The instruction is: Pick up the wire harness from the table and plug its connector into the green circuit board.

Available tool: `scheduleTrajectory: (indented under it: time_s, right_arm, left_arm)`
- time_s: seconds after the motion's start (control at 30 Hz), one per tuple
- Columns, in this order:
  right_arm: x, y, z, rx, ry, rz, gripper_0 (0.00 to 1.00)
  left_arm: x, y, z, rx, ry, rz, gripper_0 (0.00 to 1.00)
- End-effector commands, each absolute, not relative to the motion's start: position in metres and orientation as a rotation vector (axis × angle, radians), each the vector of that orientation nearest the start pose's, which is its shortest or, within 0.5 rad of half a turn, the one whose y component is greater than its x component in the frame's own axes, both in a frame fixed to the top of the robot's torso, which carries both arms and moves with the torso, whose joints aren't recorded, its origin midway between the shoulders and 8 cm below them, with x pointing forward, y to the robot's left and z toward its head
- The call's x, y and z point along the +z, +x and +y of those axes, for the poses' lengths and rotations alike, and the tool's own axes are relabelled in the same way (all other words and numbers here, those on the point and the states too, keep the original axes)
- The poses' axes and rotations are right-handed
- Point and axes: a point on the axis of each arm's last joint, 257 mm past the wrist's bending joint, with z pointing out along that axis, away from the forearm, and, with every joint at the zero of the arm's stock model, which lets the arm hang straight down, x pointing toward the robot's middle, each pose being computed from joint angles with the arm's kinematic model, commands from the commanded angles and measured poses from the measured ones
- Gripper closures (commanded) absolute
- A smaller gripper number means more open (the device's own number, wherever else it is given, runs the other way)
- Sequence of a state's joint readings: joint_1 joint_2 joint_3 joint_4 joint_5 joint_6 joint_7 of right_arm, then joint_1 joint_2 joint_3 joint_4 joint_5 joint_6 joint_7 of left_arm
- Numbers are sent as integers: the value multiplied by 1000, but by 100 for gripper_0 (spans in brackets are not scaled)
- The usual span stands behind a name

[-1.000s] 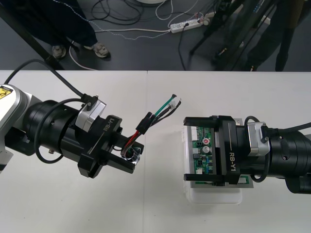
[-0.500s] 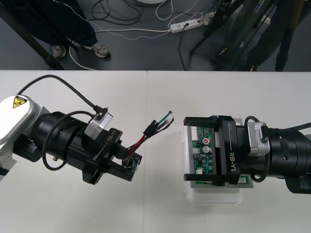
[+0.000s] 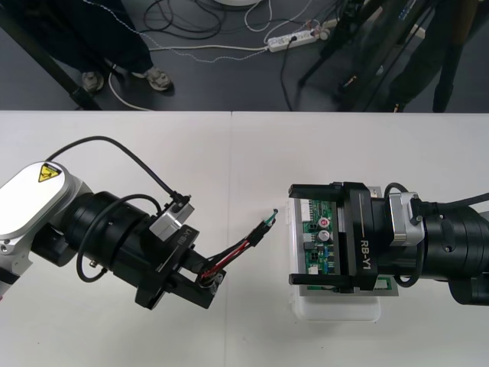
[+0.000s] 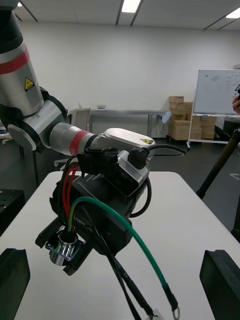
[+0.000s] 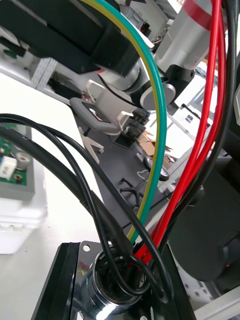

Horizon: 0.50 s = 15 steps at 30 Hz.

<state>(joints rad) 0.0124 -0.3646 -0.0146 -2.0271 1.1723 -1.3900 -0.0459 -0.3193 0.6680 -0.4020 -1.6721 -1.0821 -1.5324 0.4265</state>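
Left gripper [image 3: 202, 277] clamped on the wire harness [image 3: 233, 252], but at the wrong end for control: I've got the round metal socket [image 5: 107, 292] between my fingers. The wires run out ahead of the fingertips toward the green circuit board [image 3: 315, 237].

The black plug [image 3: 260, 231] hangs free partway along that run, off the table [image 3: 252, 153]. The loose wire ends are just beside the near edge of the white base [image 3: 336, 310]. Can't tell if they touch it. Plug not in the board.

Right gripper [image 3: 293, 234] sits over the board, fingers [image 4: 12, 280] wide apart and nothing between them. It covers most of the board on the side away from me.

Risks from here, my read:
- I hold the socket, not the plug. The wires are limp, so I don't control plug orientation. Push forward and the wires will likely buckle instead of seating it.
- The plug or wire tips could catch the base edge and fold back toward my fingers.
- The green wire [image 4: 125, 225] loops out wide with a bare ring end. It could snag a right gripper finger or drag across board components.
- The two grippers are near each other, so more advance risks a collision over the board.
- The round socket could rotate in my grip if the wires get pulled.

Probably needs the right gripper to take the plug before any insertion.
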Motion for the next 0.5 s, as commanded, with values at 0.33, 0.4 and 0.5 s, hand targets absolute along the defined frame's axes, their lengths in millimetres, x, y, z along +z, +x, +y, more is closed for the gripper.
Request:
scheduleTrajectory:
  time_s: [0.33, 0.4, 0.5]
  right_arm:
    - [-75, 270, -41, 939, -1313, 887, 0]
    - [-74, 270, -41, 929, -1334, 883, 0]
    - [-73, 271, -43, 910, -1353, 891, 0]
  left_arm:
    - [-206, 216, 59, -1637, 1634, 1615, 100]
    - [-207, 215, 59, -1644, 1634, 1623, 100]
    - [-207, 213, 58, -1653, 1631, 1634, 100]
